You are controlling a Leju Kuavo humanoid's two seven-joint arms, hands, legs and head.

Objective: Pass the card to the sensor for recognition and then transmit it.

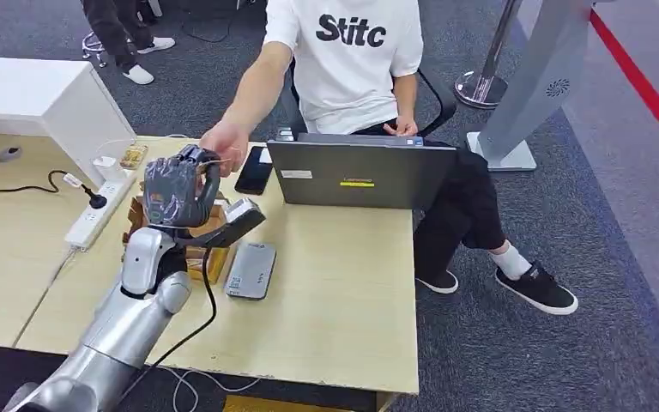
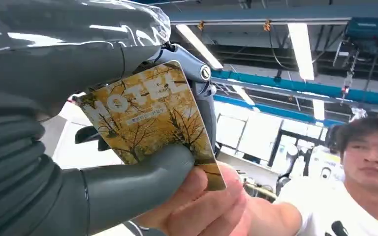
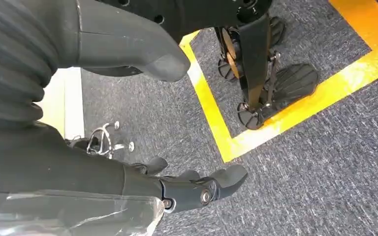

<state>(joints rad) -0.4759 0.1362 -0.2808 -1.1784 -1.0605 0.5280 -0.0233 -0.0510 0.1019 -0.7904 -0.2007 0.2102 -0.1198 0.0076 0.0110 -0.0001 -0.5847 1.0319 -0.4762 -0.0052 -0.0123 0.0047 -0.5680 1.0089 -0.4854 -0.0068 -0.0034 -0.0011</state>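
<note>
A: Grey carpet all round, pale wooden worktop [image 1: 343, 283] in front with a laptop [image 1: 356, 172] and a grey sensor box [image 1: 250, 269] lying flat near the middle. Where's the card?

B: Up off the worktop. Left hand [image 1: 176, 190] is raised over the far side; the card [image 2: 152, 120] is pinched between its thumb and fingers, face toward the wrist camera, "HOTEL" legible, long axis running away from the palm.

A: And the person?

B: Seated behind the laptop, arm out. The person's hand [image 1: 226, 144] meets the card's free end; their fingers [image 2: 206, 206] touch it just past the thumb.

A: Right hand?

B: Right hand [image 3: 177, 184] hangs over the floor, fingers loosely spread, holding nothing.

A: So the left is nearest.

B: Yes. Looks like the handover; letting go seems next.
</note>
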